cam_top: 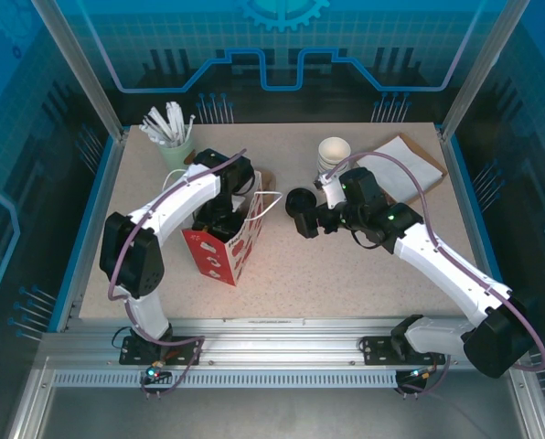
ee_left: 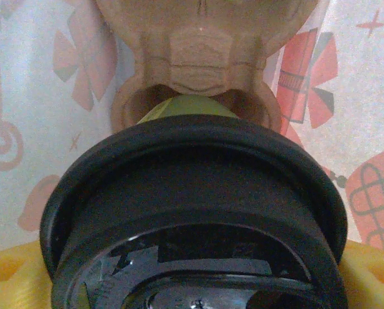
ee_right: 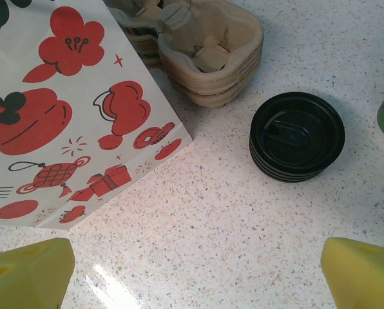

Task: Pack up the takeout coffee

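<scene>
- Now your takeout coffee (ee_left: 192,193) is down inside the paper bag (cam_top: 225,256); its round black lid faces up and its green side pokes into the brown cup tray (ee_left: 201,58); your left gripper (ee_left: 192,283) looks to pinch the lid from both sides.
- Watch out; if you let go before the cup sits snug in its hole, it may tip and spill; the bag is thin and floppy, so a bump could knock it over.
- That lid is smooth, shiny plastic and could slip; the tray is rough and bumpy.
- Your right gripper (ee_right: 198,277) hangs spread wide over the speckled table (ee_right: 243,225), near the pile of black lids (ee_right: 297,136).
</scene>
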You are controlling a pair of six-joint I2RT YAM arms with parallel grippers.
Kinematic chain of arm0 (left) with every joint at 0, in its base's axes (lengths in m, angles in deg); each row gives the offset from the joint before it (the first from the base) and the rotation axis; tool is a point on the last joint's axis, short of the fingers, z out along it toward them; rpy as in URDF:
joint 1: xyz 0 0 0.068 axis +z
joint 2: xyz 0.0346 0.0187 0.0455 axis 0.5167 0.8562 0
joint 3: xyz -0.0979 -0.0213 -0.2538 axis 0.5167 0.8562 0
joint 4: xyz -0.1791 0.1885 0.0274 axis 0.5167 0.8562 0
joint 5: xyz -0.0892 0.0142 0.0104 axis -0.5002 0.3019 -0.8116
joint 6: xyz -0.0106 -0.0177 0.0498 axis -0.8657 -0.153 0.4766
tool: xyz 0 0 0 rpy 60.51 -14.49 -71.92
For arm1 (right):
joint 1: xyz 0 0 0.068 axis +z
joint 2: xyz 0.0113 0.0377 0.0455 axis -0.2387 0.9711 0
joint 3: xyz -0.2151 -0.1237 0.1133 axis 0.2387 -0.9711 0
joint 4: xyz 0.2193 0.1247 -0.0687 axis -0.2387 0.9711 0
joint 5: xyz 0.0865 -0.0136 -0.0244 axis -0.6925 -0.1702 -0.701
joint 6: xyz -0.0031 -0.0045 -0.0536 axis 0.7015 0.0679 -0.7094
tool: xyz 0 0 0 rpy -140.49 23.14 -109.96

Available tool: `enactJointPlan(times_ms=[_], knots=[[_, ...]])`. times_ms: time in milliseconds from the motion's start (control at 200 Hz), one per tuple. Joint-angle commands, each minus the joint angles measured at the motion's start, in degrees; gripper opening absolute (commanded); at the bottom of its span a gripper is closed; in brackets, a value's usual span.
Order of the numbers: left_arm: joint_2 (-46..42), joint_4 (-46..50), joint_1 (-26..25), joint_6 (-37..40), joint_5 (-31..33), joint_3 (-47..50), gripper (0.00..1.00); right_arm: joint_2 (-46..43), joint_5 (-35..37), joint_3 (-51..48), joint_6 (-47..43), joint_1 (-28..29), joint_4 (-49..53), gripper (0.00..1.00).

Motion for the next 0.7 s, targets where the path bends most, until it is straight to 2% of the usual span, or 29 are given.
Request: enactJointPlan(times_ms=[0,695], knots=[[1.0,-0.8,0.47,0.92,1.24,1.65,0.44,0.2,0.39,0.09,-0.87,0.84,-0.36,1.0],[1.28,-5.66,0.54,1.35,1.72,7.55,0.46,0.94,-0.12,0.59,-0.65,1.05,-0.31,1.0]])
